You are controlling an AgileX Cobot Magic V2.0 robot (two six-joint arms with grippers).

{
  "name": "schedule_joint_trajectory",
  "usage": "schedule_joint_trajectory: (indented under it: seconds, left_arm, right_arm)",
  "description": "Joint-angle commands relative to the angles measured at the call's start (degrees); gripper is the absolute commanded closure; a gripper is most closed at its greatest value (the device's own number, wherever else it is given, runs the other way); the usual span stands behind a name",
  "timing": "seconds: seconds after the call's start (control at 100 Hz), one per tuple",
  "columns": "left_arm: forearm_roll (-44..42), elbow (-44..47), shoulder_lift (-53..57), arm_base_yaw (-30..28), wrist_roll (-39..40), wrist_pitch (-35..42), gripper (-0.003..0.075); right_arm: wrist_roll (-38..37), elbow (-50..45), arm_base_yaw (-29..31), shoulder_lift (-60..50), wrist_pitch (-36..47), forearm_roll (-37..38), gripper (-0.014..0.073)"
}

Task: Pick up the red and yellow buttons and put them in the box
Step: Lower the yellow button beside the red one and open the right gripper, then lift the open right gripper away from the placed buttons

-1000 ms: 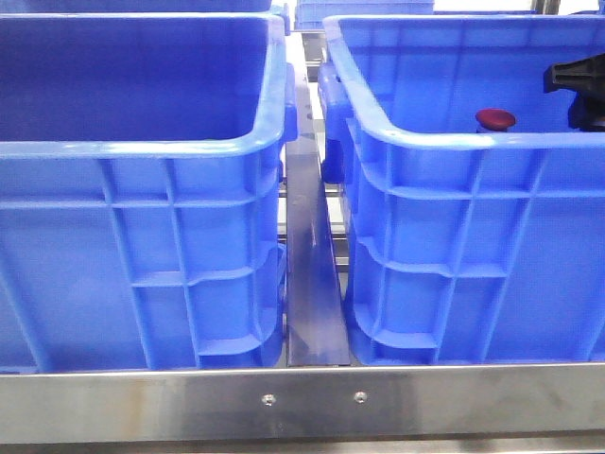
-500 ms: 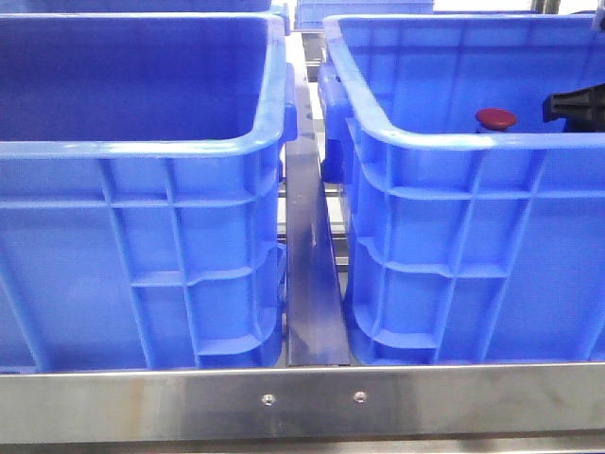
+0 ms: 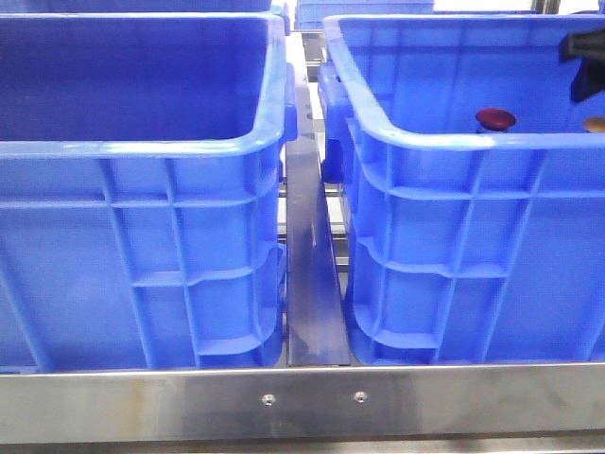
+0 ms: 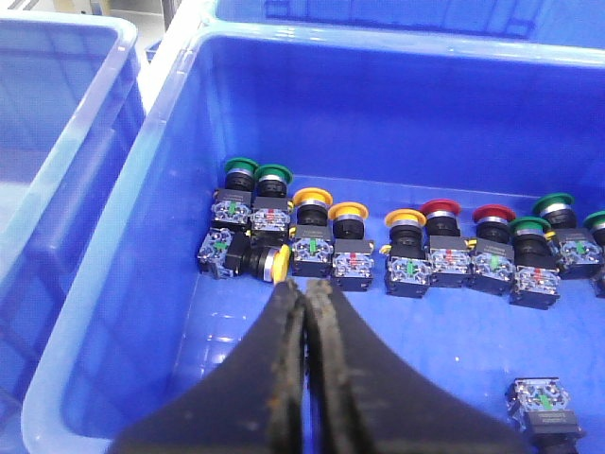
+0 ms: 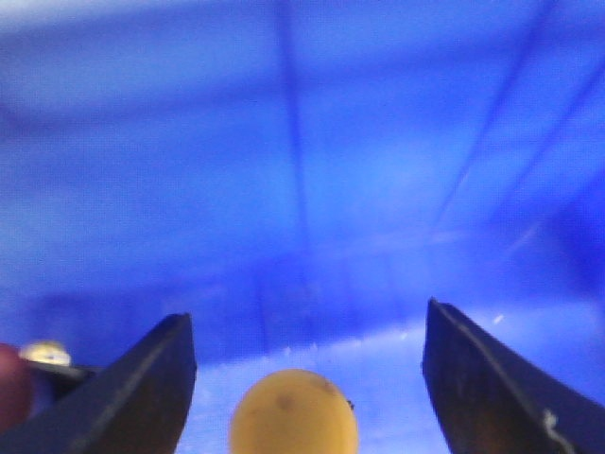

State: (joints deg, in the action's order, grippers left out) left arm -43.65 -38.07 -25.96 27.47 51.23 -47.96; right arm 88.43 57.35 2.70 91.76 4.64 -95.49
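Observation:
In the front view the red button (image 3: 495, 118) stands inside the right-hand blue box (image 3: 425, 140). A yellow button (image 3: 596, 124) shows at that box's right edge, with my right gripper (image 3: 588, 59) just above it. The right wrist view has the yellow cap (image 5: 293, 413) low between the spread fingers of my right gripper (image 5: 307, 317), untouched, and the red cap (image 5: 8, 388) at the frame edge. My left gripper (image 4: 307, 288) is shut on nothing and hovers over a blue crate (image 4: 161, 123) holding yellow buttons (image 4: 311, 199) and red buttons (image 4: 440, 208).
A second blue crate (image 3: 142, 147) fills the left of the front view, its inside hidden by its wall. A metal rail (image 3: 307, 284) runs between the crates and a steel table edge (image 3: 302, 402) lies in front. Green-capped buttons (image 4: 272, 174) also stand in the left wrist crate.
My right gripper dipped lower into the right box, then rose. The yellow button now shows below it at the box's right edge. The red button has not moved.

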Motion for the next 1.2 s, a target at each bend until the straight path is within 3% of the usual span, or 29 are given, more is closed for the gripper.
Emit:
schedule_joint_trajectory:
  seconds: [0.0,0.8,0.92,1.16,1.19]
  left_arm:
    - [-2.3,-1.5,-0.3,-0.2,0.6,3.5,0.0739]
    - [-2.3,-1.5,-0.3,-0.2,0.6,3.5,0.0739]
    - [-2.3,-1.5,-0.3,-0.2,0.6,3.5,0.0739]
    - [-2.3,-1.5,-0.3,-0.2,0.6,3.5,0.0739]
    - [-2.3,-1.5,-0.3,-0.2,0.6,3.5,0.0739]
  right_arm:
    - [0.7,0.2,0.3,-6.5,-0.1,0.0,0.0063]
    - [0.7,-25.9,0.3,-53.3,-8.5,-0.3,0.0078]
    - [0.7,-26.4,0.3,-56.3,-8.3,-0.3,0.0200]
    - [0.7,-26.5,0.3,-56.9,-8.3,-0.3,0.0669]
    - [0.7,-26.5,0.3,-56.9,-8.3,-0.3,0.0659]
